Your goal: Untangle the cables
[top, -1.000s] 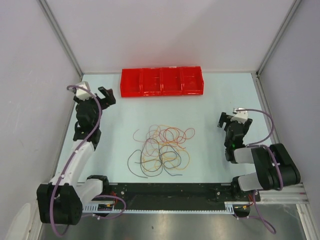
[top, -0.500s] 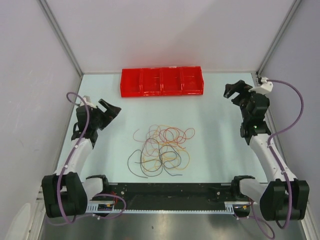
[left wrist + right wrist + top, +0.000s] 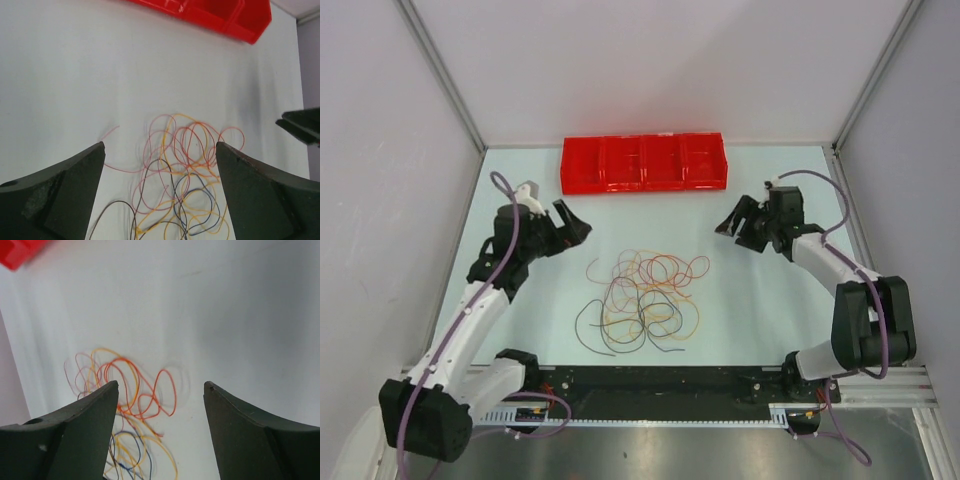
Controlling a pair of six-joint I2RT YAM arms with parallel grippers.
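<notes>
The cables [image 3: 640,295] lie in one loose tangle of red, orange, yellow and dark loops in the middle of the pale table. My left gripper [image 3: 575,225] hovers up and to the left of the tangle, open and pointing at it. In the left wrist view the cables [image 3: 189,164] show between and beyond the left gripper's [image 3: 160,147] spread fingers, untouched. My right gripper [image 3: 735,228] hangs up and to the right of the tangle, open, nothing in it. In the right wrist view the cables [image 3: 120,359] lie ahead of the right gripper [image 3: 160,385], towards the left finger.
A red bin [image 3: 644,164] with several compartments stands at the back of the table, also seen as the red bin [image 3: 215,15] in the left wrist view. Grey walls close in on the left, right and back. The right gripper's tip [image 3: 302,125] shows at the left wrist view's edge.
Both arms have swung inward towards the tangle: the left gripper moved right, the right gripper came from the far right side to the tangle's upper right. The right jaws have narrowed somewhat.
</notes>
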